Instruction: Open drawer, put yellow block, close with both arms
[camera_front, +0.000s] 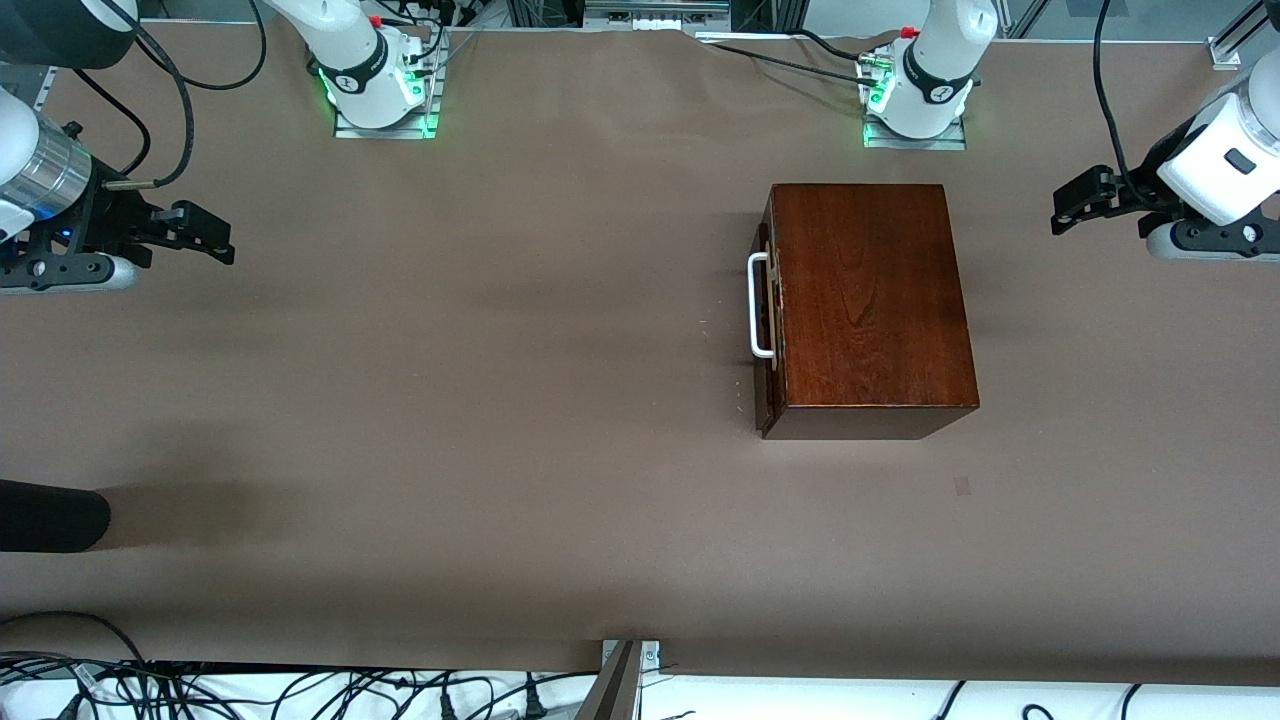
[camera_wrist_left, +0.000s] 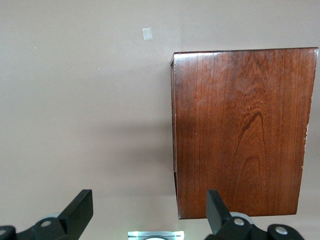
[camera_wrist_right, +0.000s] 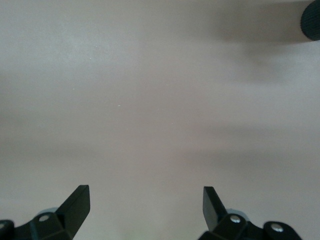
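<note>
Your wooden box (camera_front: 868, 305) sits on the desk (camera_front: 450, 400) toward the left arm's end, and everything here is placed relative to it. The drawer (camera_front: 768, 310) is fully shut, front flush with the box, its white handle (camera_front: 758, 305) facing the right arm's end of the desk; that side is the one you'd pull from, so judging by the layout the right arm is the natural one to open it.

The yellow block shows in none of the views, so you cannot place it yet.

The left claw (camera_front: 1066, 208) hangs over bare desk well apart from the box, at the left arm's end, fingers spread wide and pinching nothing; its wrist view looks down on the box top (camera_wrist_left: 240, 130).

The right claw (camera_front: 215, 238) hangs over bare desk at the right arm's end, well apart from the handle, fingers also spread and empty (camera_wrist_right: 145, 207). Both arms look parked, waiting.

Nothing stands between the handle and the right claw.

A dark rounded object (camera_front: 50, 515) lies at the desk edge, nearer the front camera than the box and well apart. There is also a small pale patch (camera_front: 962, 486) near the box.
</note>
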